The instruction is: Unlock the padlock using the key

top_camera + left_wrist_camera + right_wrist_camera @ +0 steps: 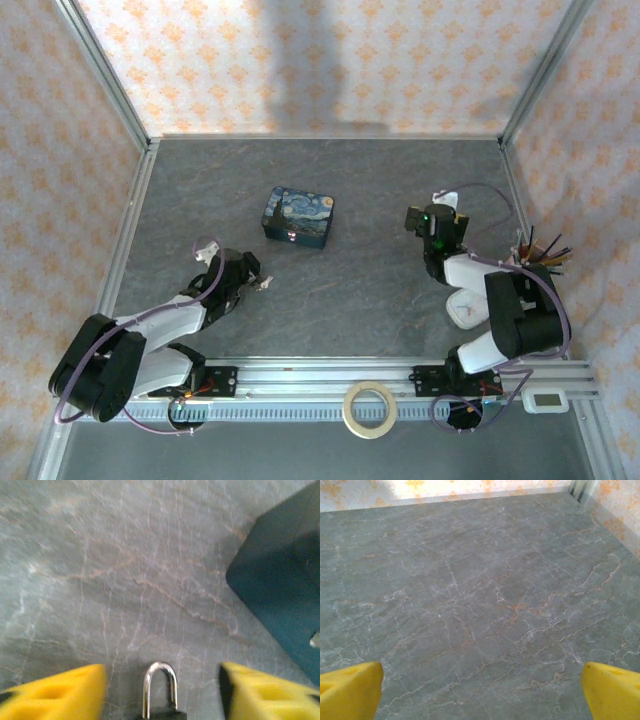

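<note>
Left wrist view showed the padlock low between the jaws of the left gripper, which stood apart with table showing on either side of the silvery shackle, clamped on nothing. Its long axis ran along the jaws, shackle pointing away from the wrist, with the blue tin near on the right. The right gripper, its jaws also wide apart, hung over bare table well to the right. The left arm was much the nearer, and its gripper was opening and backing away, leaving the padlock on the table.
</note>
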Robot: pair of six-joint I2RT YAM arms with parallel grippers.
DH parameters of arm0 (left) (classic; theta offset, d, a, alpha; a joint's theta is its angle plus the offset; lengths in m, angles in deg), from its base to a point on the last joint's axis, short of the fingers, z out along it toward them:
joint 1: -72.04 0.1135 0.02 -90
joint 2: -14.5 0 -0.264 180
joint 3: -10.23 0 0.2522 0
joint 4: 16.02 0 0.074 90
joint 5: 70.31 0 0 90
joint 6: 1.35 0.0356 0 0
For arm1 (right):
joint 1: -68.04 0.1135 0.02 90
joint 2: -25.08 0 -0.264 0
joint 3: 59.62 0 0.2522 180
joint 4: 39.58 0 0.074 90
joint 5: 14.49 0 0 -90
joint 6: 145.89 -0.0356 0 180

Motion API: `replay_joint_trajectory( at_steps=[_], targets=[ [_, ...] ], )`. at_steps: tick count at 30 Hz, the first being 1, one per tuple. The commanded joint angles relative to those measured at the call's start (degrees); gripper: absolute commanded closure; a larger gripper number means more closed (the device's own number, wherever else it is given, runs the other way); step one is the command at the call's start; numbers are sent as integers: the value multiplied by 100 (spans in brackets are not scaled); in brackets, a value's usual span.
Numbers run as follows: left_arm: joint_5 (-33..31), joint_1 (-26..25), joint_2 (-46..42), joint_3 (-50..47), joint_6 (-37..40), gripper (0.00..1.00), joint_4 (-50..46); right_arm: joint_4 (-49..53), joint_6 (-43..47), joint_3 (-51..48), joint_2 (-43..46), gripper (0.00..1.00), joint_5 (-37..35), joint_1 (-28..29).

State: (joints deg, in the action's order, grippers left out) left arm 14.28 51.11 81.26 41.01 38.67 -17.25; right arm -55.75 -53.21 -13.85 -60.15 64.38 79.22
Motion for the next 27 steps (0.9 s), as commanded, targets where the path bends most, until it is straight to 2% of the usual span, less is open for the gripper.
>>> replay_joint_trajectory(
  at_steps=[1, 5, 8, 12, 15, 16, 19, 21, 23, 27],
  targets=[
    [-679, 157, -359, 213, 42, 17, -378, -924, 225, -148, -77, 0, 203, -63],
    [-1068, 574, -602, 563, 638, 10, -403, -1551, 388, -397, -281, 0, 61, -124],
    [-1713, 768, -511, 929, 1204, 3, -378, -2154, 493, -615, -407, 0, 86, -198],
    [-2718, 897, -155, 1117, 2219, 1, 193, -1953, 333, -541, -397, 0, 740, -510],
    [-3068, 994, 242, 1234, 2889, 1, 571, -2567, -67, -1037, -159, 0, 1680, -1107],
    [-3162, 1038, 417, 1296, 3044, 1, 617, -3070, -141, -1347, -88, 0, 1711, -1174],
    [-3369, 1165, 808, 1523, 3130, 1, 537, -3655, -109, -1672, -113, 0, 1426, -1078],
    [-3588, 1171, 973, 1427, 3356, 1, 1023, -3979, -117, -1835, -172, 0, 1347, -1058],
    [-3641, 1196, 1118, 1105, 3690, 1, 1896, -4015, -118, -1861, -176, 0, 1321, -1041],
    [-3512, 1265, 1427, 620, 3927, 1, 3227, -4054, -99, -1871, -180, 0, 1262, -1016]
  ],
)
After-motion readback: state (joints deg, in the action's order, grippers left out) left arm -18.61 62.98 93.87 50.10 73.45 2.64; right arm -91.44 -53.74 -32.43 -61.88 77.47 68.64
